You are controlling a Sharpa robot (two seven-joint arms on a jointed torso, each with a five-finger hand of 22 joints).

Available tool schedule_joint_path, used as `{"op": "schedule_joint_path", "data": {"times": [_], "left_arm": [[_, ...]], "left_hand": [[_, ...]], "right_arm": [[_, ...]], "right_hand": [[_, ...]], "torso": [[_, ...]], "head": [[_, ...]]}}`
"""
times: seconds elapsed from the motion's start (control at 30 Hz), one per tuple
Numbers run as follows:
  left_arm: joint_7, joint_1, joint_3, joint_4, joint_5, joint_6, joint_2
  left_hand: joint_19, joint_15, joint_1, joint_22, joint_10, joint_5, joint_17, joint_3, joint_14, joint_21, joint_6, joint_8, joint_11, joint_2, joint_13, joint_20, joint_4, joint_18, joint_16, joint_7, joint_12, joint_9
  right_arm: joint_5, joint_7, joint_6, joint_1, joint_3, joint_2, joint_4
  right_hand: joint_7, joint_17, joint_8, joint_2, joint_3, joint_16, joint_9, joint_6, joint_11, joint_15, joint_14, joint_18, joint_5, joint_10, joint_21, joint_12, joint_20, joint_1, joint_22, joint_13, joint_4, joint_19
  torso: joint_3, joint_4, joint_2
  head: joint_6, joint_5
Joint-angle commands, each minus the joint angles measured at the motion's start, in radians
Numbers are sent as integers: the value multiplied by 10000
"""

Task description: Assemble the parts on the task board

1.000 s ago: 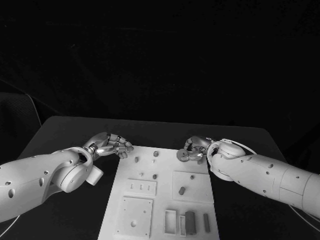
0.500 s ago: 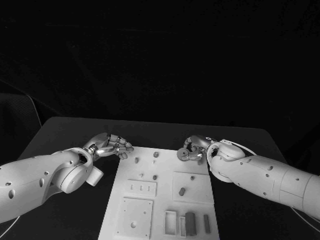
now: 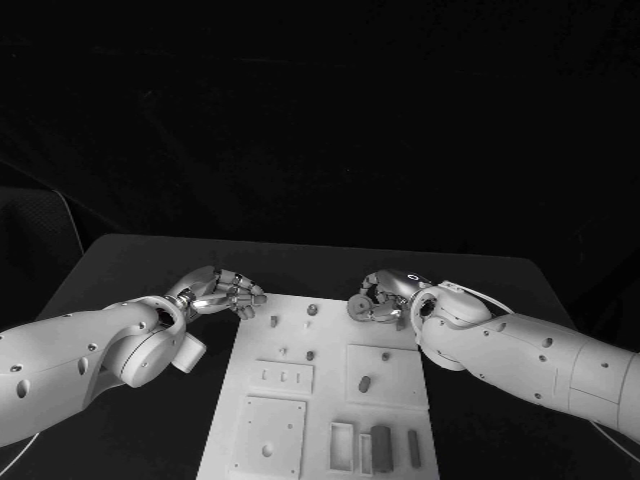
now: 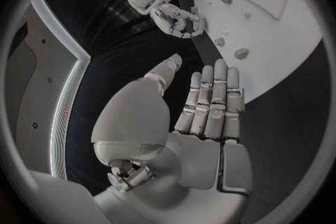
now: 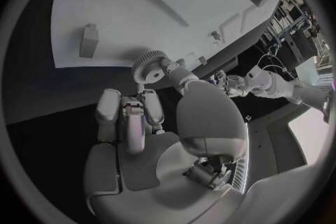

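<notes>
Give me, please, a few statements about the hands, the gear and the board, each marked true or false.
1. The right hand holds a gear. True.
2. The left hand grips a part. False: it holds nothing, fingers straight side by side.
3. Both hands are near the far end of the board. True.
4. The gear already sits on the board. False: it is in the right hand, above the board's edge.
</notes>
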Motion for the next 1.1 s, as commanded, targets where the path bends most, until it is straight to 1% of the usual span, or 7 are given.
{"op": "schedule_joint_path", "data": {"times": [0.03, 0.2, 0.37, 0.53, 0.97, 1.0, 1.1], "left_arm": [[124, 8, 9, 54, 12, -57, -3], [130, 9, 9, 60, 12, -76, 0], [135, 9, 9, 67, 12, -85, -4], [147, 9, 9, 80, 11, -121, -21], [126, 12, 11, 98, 10, -104, 23], [126, 12, 11, 94, 9, -106, 25], [128, 12, 11, 85, 5, -109, 40]], "left_hand": [[59, -30, -19, -15, 15, 49, 16, -35, 67, -55, 6, -54, 19, 59, 0, 3, 33, 134, -47, 50, -58, -16], [60, -31, -19, -15, 19, 50, 18, -35, 68, -55, 10, -53, 18, 63, 1, 2, 35, 135, -48, 48, -58, -16], [62, -31, -16, -15, 24, 51, 19, -34, 70, -54, 15, -52, 17, 67, 2, 1, 35, 135, -48, 46, -58, -15], [63, -32, -14, -15, 27, 52, 20, -33, 71, -54, 19, -51, 17, 70, 3, 1, 35, 136, -49, 45, -57, -15], [65, -33, -8, -15, 36, 53, 23, -31, 74, -54, 28, -49, 15, 74, 5, -1, 33, 137, -50, 42, -57, -14], [66, -33, -7, -15, 37, 53, 23, -31, 74, -54, 29, -49, 15, 74, 5, -1, 33, 137, -50, 42, -57, -14], [66, -33, -5, -15, 39, 53, 24, -31, 75, -55, 31, -48, 15, 75, 5, -1, 32, 138, -50, 41, -58, -13]], "right_arm": [[-322, -95, -333, 42, 2, -101, 327], [-738, -204, -393, 101, 1, -158, 746], [-1107, -357, -474, 146, 1, -144, 1193], [-1417, -410, -504, 176, -4, 52, 1444], [-1652, -500, -290, 270, -296, 908, 1223], [-1651, -491, -259, 270, -345, 980, 1180], [-1679, -498, -183, 269, -512, 1148, 1070]], "right_hand": [[348, 2963, 123, -34, -37, 1306, 144, 733, -8, 3, 2062, 132, -37, 46, 1312, 17, -48, -48, 11, -17, -11, 10], [356, 2907, 122, -45, -45, 1286, 144, 739, -9, 3, 2021, 132, -37, 56, 1312, 22, -47, -58, 12, -8, -7, 12], [363, 2824, 123, -66, -58, 1256, 145, 752, -10, 3, 1962, 132, -37, 71, 1313, 29, -47, -73, 14, 6, -2, 14], [366, 2793, 125, -89, -69, 1244, 147, 766, -12, 2, 1941, 132, -38, 102, 1313, 48, -47, -85, 16, 38, 1, 17], [367, 2733, 130, -108, -78, 1224, 150, 787, -15, 1, 1902, 132, -35, 184, 1315, 105, -47, -94, 19, 130, 4, 23], [367, 2734, 130, -108, -79, 1224, 150, 788, -15, 1, 1904, 132, -35, 178, 1315, 100, -47, -95, 19, 122, 5, 23], [367, 2716, 131, -112, -81, 1218, 151, 793, -15, 1, 1891, 132, -34, 174, 1315, 95, -47, -99, 20, 113, 7, 25]], "torso": [[-5, 4, -11], [5, -21, 1], [-18, 15, -3], [-15, 16, 4], [-20, 14, 8], [-20, 19, 8], [-25, 38, 12]], "head": [[60, -11], [118, 6], [150, -8], [148, 35], [128, 64], [88, 46], [103, 48]]}}
